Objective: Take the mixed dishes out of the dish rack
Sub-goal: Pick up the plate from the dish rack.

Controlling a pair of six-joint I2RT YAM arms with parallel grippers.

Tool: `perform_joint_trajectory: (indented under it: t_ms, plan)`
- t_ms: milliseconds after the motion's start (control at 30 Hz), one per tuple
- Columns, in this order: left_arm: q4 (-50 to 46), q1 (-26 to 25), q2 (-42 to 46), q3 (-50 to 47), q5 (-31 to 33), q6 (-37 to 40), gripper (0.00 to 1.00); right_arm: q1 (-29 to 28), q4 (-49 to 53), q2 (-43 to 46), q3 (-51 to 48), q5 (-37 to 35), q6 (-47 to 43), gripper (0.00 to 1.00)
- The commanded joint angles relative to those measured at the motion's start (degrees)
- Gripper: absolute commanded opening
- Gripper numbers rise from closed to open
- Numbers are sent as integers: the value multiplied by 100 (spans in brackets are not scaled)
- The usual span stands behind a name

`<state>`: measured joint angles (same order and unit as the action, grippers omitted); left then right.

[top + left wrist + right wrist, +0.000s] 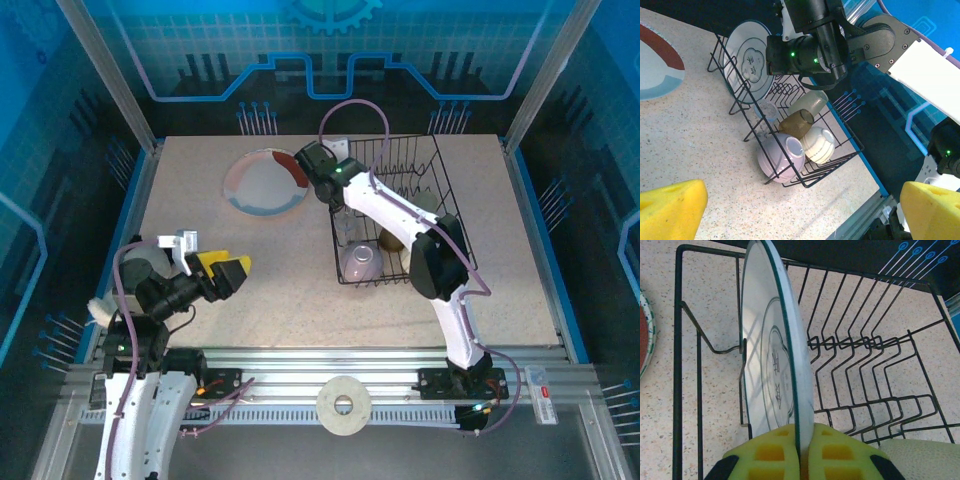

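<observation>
The black wire dish rack (pixel 455 215) stands right of the table's middle. My right gripper (pixel 805 452) is shut on the upper edge of a white plate with a thin green rim (pixel 772 365), which stands upright between prongs at the rack's far left end (pixel 747 62). At the rack's near end lie a lavender bowl (pixel 780 157), a cream bowl (pixel 817 145), a brown cup (pixel 796 123), a clear glass (pixel 767 110) and a pale speckled cup (pixel 810 102). My left gripper (pixel 235 272) hovers open over bare table, left of the rack, with nothing between its fingers.
A red-and-white plate (pixel 265 182) lies flat on the table left of the rack's far end. A roll of tape (pixel 343 404) rests on the front rail. Bare tabletop (pixel 280 260) lies between my left gripper and the rack.
</observation>
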<state>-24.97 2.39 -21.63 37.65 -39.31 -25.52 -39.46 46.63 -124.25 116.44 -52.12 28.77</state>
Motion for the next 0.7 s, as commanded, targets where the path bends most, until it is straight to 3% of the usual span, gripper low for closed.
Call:
perform_joint_trajectory:
  t_ms: [0, 667]
  plan:
    - [118, -43, 89, -47, -33, -14, 99, -70, -238, 530, -90, -509, -267, 0]
    - [15, -46, 73, -38, 225, -16, 99, -80, -1014, 1515, -1017, -638, -742, 0]
